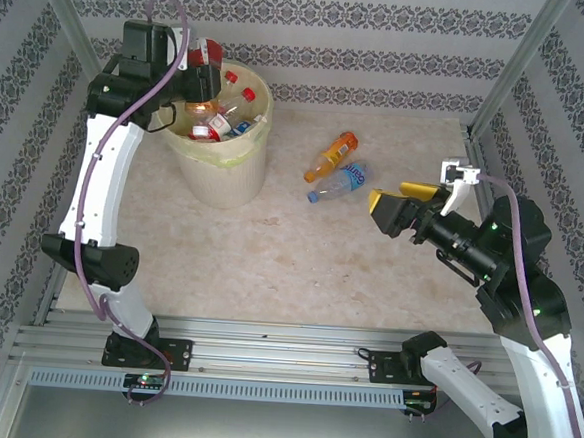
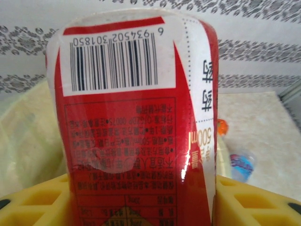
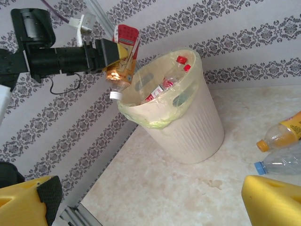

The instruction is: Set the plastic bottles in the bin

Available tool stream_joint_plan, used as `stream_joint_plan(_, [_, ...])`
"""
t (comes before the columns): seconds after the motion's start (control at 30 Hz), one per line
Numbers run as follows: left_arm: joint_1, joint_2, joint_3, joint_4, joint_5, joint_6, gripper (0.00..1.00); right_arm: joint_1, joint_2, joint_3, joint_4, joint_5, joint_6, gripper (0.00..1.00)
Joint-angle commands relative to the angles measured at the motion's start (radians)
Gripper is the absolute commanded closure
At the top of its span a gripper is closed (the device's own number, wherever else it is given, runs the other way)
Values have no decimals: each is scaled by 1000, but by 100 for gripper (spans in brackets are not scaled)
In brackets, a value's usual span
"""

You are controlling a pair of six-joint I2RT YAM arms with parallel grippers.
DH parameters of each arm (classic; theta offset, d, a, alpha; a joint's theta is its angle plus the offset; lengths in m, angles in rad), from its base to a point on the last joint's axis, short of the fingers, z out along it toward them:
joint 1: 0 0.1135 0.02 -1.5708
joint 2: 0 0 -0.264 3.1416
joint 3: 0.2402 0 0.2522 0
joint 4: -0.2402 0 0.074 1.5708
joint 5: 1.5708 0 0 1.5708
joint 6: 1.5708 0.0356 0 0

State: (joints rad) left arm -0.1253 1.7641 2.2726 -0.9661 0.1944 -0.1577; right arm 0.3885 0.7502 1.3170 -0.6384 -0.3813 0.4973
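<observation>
My left gripper [image 1: 196,69] is shut on a red-labelled bottle [image 1: 207,65] and holds it over the far left rim of the bin [image 1: 225,174]. In the left wrist view the bottle [image 2: 136,122] stands between the yellow fingers [image 2: 37,202]. From the right wrist view it [image 3: 124,54] hangs tilted, white cap down, above the bin [image 3: 188,127]. Several bottles [image 1: 222,114] lie inside the bin. An orange bottle [image 1: 331,157] and a clear blue-labelled bottle [image 1: 340,181] lie on the table. My right gripper [image 1: 386,197] is open just right of them, holding nothing.
Patterned walls and metal frame posts [image 1: 508,69] close in the table on three sides. The bin stands in the back left corner. Bare marble-patterned tabletop [image 1: 299,260] stretches between the bin, the two loose bottles and the near rail.
</observation>
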Motion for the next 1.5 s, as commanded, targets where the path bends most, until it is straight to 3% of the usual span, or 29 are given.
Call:
stream_joint_plan(0.0, [19, 34, 35, 24, -46, 133, 40, -3, -12, -16, 5, 16, -9, 2])
stream_joint_plan(0.23, [41, 168, 141, 18, -58, 227, 38, -3, -19, -21, -34, 31, -14, 2])
stream_joint_plan(0.57, [68, 194, 14, 91, -98, 238, 37, -3, -16, -28, -41, 40, -17, 2])
stream_joint_plan(0.8, [73, 136, -86, 114, -114, 243, 24, -3, -18, -49, -27, 38, -10, 2])
stream_joint_plan(0.93, [74, 99, -106, 116, -119, 223, 11, -3, -18, -53, -24, 36, -9, 2])
stream_joint_plan(1.1, [72, 59, -67, 99, -83, 173, 0, -3, -17, -60, -23, 35, -6, 2])
stream_joint_plan(1.27, [73, 13, -35, 91, -44, 129, 0, -3, -15, -79, -20, 41, 6, 2])
stream_joint_plan(1.47, [66, -60, -67, 79, 106, 69, 0, -3, 25, -70, -72, 112, 38, 3])
